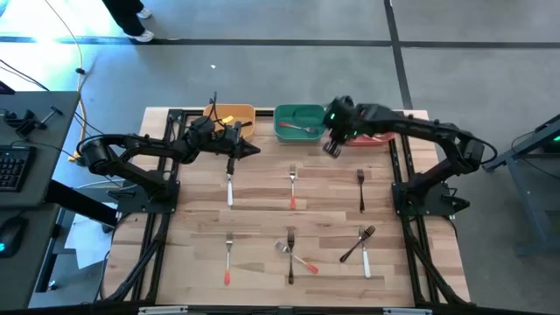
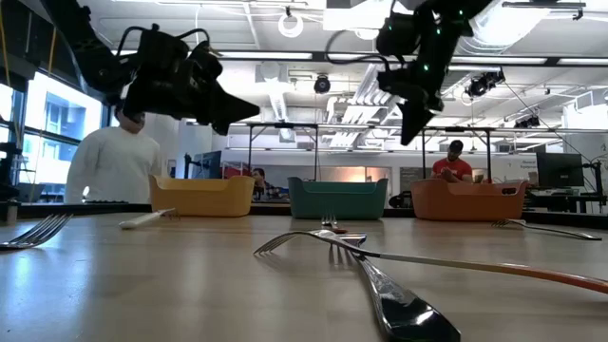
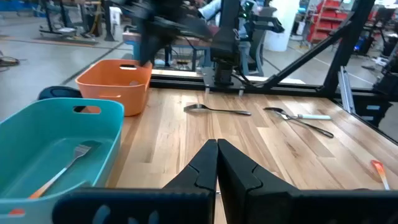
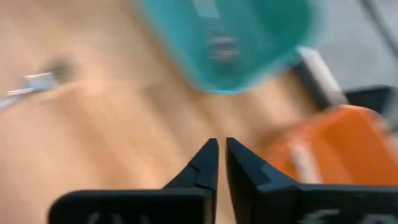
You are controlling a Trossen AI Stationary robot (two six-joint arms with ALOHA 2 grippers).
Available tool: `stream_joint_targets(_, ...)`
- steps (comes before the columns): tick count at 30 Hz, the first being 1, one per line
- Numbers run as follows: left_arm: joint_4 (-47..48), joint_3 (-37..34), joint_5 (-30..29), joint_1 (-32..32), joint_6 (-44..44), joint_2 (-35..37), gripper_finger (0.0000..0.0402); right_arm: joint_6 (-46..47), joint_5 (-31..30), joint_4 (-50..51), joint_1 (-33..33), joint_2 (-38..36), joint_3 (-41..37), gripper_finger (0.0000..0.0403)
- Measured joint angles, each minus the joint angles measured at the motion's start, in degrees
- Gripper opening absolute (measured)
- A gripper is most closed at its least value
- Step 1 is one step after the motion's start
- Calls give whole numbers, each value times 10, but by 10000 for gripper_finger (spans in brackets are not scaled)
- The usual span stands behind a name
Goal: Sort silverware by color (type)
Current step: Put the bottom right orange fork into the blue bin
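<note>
- The left gripper (image 1: 255, 150) hangs above the table near the back edge, in front of the yellow bin (image 1: 241, 114). Its fingers are pressed together with nothing between them.
- The right gripper (image 1: 332, 149) hangs in the air just beside the front right corner of the green bin (image 1: 298, 112). Its fingers stand nearly together, with only a thin slit between the tips, and they hold nothing.
- The orange-red bin (image 2: 469, 199) stands at the back right, mostly under the right arm when seen from above.
- One piece with an orange handle (image 1: 304, 129) lies inside the green bin.
- A white-handled piece (image 1: 230, 189) lies on the table just in front of the left gripper.
- A fork with an orange handle (image 1: 293, 185) lies near the middle of the table, and a dark-handled fork (image 1: 360, 189) lies to its right.
- In the front row, a fork with an orange tip on its handle (image 1: 227, 257) lies alone on the left.
- Beside it, a dark-handled piece (image 1: 290, 254) and an orange-handled piece (image 1: 297, 256) cross each other.
- Further right, a dark-handled fork (image 1: 357, 245) and a white-handled fork (image 1: 366, 252) also cross.
- Beyond the table a person in a white top (image 2: 116, 163) stands at the left, and a person in red (image 2: 452, 163) sits behind the orange-red bin.
</note>
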State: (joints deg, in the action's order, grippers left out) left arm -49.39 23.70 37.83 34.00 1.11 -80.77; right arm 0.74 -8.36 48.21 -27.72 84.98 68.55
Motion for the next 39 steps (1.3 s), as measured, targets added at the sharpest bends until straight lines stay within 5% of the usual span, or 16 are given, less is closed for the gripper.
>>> stream_joint_targets(9,-78,-39,-32,-1,-11,0,0,147,9,-90,228,14,0,5)
stream_joint_targets(19,-75,-39,-38,-5,-15,0,0,345,9,-121,396,47,0,10)
stream_joint_targets(39,-66,-41,-38,-7,-15,0,0,477,43,-249,524,214,0,139)
